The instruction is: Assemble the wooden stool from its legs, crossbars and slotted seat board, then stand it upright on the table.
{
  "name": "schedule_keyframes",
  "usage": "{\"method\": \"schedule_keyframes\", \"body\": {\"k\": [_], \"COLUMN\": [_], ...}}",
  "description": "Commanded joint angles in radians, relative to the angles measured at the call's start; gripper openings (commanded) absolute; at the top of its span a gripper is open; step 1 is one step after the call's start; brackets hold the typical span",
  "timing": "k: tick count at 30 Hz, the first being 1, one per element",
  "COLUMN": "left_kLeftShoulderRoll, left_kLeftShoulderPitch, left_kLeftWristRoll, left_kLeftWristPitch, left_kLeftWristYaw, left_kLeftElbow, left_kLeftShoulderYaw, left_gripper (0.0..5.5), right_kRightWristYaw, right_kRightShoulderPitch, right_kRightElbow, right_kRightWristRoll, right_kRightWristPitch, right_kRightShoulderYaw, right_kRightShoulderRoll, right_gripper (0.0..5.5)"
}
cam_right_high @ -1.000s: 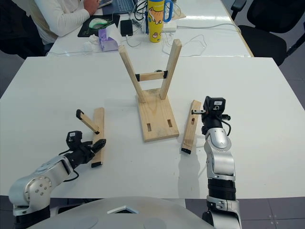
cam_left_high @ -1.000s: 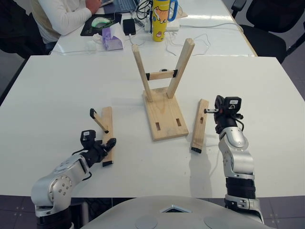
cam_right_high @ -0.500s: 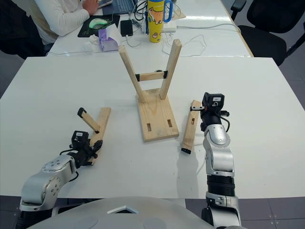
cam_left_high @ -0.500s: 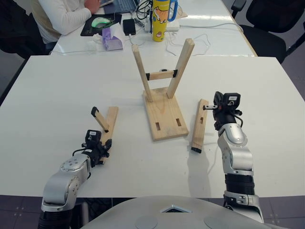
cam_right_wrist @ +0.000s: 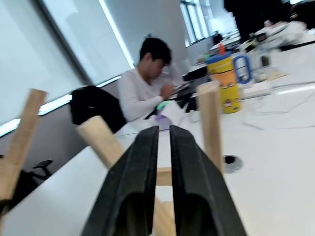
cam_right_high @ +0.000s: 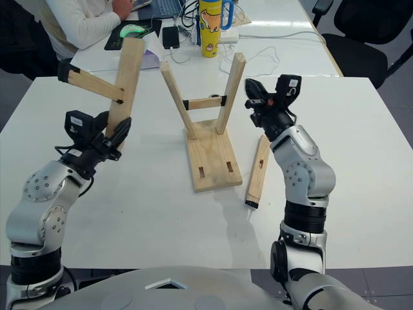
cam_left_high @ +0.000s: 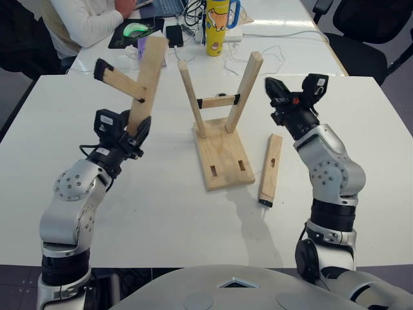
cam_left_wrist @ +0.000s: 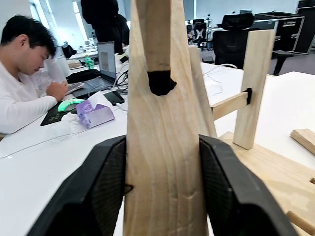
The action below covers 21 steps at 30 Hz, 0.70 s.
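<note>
Left end effector (cam_left_high: pixel 137 126) clamped on leg (cam_left_high: pixel 150 71), held above table (cam_left_high: pixel 368 129) left of seat board (cam_left_high: pixel 222 158), right end effector (cam_left_high: pixel 271 85) slightly open, empty

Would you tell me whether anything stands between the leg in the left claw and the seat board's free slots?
Nothing visible does. The left claw holds the leg above bare table left of the seat board, whose two near slots lie open.

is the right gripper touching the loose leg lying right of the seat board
Apart. The left eye view shows the right gripper up in the air, well clear of the loose leg, which lies flat beside the seat board.
</note>
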<state>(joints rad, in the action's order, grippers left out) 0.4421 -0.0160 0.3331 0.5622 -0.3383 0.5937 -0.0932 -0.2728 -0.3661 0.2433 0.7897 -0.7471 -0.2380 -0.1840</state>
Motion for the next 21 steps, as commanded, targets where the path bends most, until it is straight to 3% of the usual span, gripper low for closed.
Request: {"method": "schedule_keyframes", "body": {"k": [1, 12, 21], "left_kLeftShoulderRoll": [0.087, 0.139, 0.097], "left_kLeftShoulderPitch": [-0.049, -0.011, 0.029], "left_kLeftWristRoll": [-0.021, -0.076, -0.052], "left_kLeftWristPitch": [-0.089, -0.159, -0.143], "left_kLeftWristYaw": [-0.142, -0.236, -0.2], "left_kLeftElbow": [0.1, 0.093, 0.074], "left_kLeftShoulderYaw": [0.093, 0.174, 0.133], "left_gripper": [2.06, 2.06, 2.06], "right_kRightWristYaw": [0.095, 0.364, 0.382], "right_kRightShoulderPitch": [-0.056, -0.037, 0.017], "right_kRightElbow": [0.039, 0.013, 0.04], "right_kRightWristRoll": [0.579, 0.941, 0.966], "right_kRightWristPitch": [-0.28, -0.238, -0.202], "right_kRightShoulderYaw": [-0.093, -0.018, 0.04], "right_kRightShoulderRoll": [-0.036, -0.097, -0.153], "right_gripper": [1.04, 2.63, 2.65]}}
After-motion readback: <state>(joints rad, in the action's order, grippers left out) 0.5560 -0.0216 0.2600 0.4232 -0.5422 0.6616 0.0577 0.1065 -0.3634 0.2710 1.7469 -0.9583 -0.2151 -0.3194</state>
